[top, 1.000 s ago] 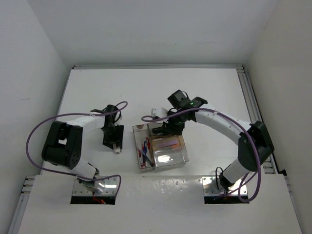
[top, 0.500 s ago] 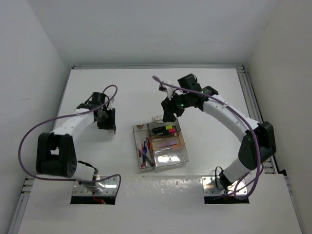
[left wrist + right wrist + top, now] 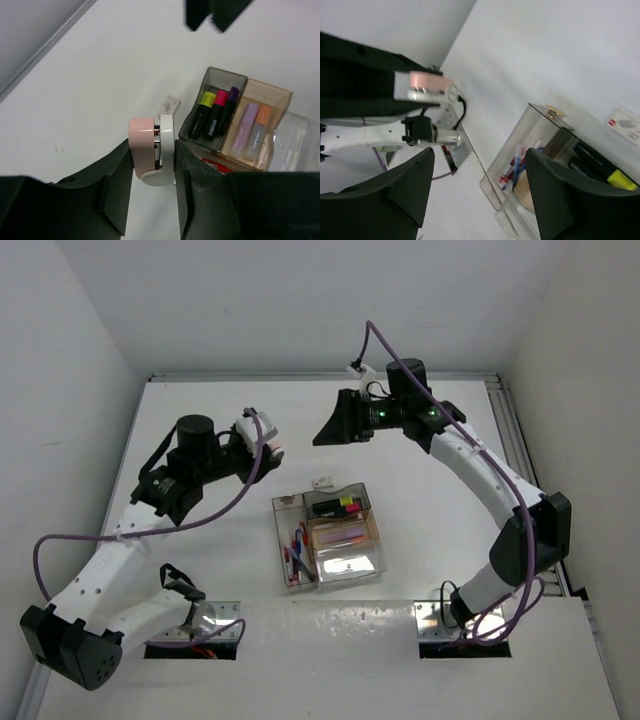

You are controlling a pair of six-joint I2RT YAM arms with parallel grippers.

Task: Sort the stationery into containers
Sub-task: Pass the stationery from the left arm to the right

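My left gripper (image 3: 263, 436) is shut on a pale pink and white eraser-like piece (image 3: 151, 149) and holds it up in the air, left of the containers. The grey tray (image 3: 227, 75) holds yellow, pink and purple highlighters (image 3: 215, 111). The amber tray (image 3: 274, 88) holds a lilac and an orange highlighter. The long smoky tray (image 3: 281, 540) holds red and blue pens (image 3: 514, 171). My right gripper (image 3: 325, 432) is open and empty, raised behind the trays. A small white eraser (image 3: 322, 480) lies on the table just behind the grey tray.
A clear tray (image 3: 352, 565) sits at the near end of the cluster. The table's raised side rails run along its left and right edges (image 3: 520, 450). White walls stand close on all sides.
My left gripper has risen and swung back and to the right, now holding the pink and white piece. My right gripper has lifted off the grey tray and pulled back towards the far wall.
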